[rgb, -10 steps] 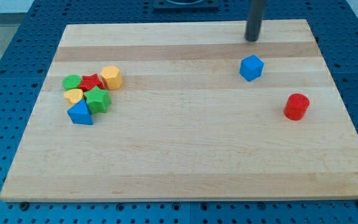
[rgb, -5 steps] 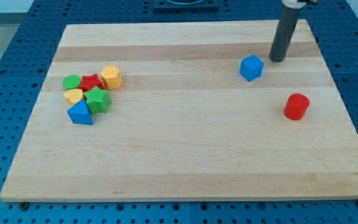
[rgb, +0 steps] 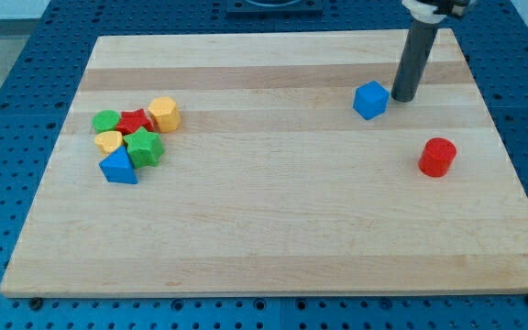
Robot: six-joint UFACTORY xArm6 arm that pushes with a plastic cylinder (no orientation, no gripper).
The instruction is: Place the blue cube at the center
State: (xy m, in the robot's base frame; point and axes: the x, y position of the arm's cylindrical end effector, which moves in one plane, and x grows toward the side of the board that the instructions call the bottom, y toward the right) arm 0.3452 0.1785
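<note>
The blue cube point(rgb: 370, 100) sits on the wooden board point(rgb: 273, 220) in the upper right part. My tip point(rgb: 401, 97) is down on the board just to the right of the blue cube, a small gap or light contact between them; I cannot tell which. The dark rod rises toward the view's top.
A red cylinder point(rgb: 437, 157) stands below and right of the cube. At the left is a cluster: a green block point(rgb: 106, 121), a red block point(rgb: 136, 121), a yellow hexagonal block point(rgb: 164, 114), a yellow block point(rgb: 109, 141), a green star-like block point(rgb: 144, 147) and a blue triangular block point(rgb: 118, 168).
My tip has moved down the view and slightly right, from above the cube near the board's top edge to right beside the cube. The blue cube has not visibly moved.
</note>
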